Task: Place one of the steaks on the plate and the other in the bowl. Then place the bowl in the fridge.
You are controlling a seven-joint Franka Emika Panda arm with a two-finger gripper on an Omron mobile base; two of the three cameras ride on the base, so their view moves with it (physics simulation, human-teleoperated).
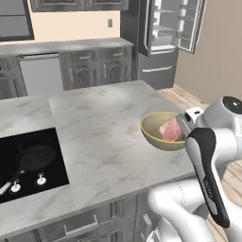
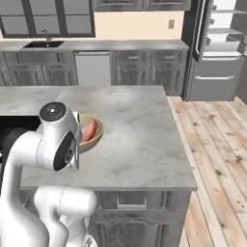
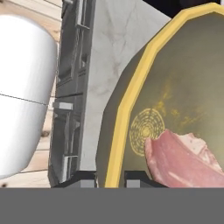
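- Gripping the bowl point(image 3: 183, 78) rim, my gripper point(image 3: 110, 177) fingers are pinching it; the bowl is held above the counter point(image 1: 104, 127).
- I am lifting flat so the steak point(image 1: 170, 129) is staying inside, heading for the open fridge point(image 1: 163, 42).

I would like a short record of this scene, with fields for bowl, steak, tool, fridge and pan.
bowl: olive-yellow bowl held above the island counter
steak: one steak lies inside the bowl
tool: tool at the bowl's rim, one finger on each side of the rim; a grip seems likely
fridge: fridge behind the island, door open
pan: black frying pan on the cooktop
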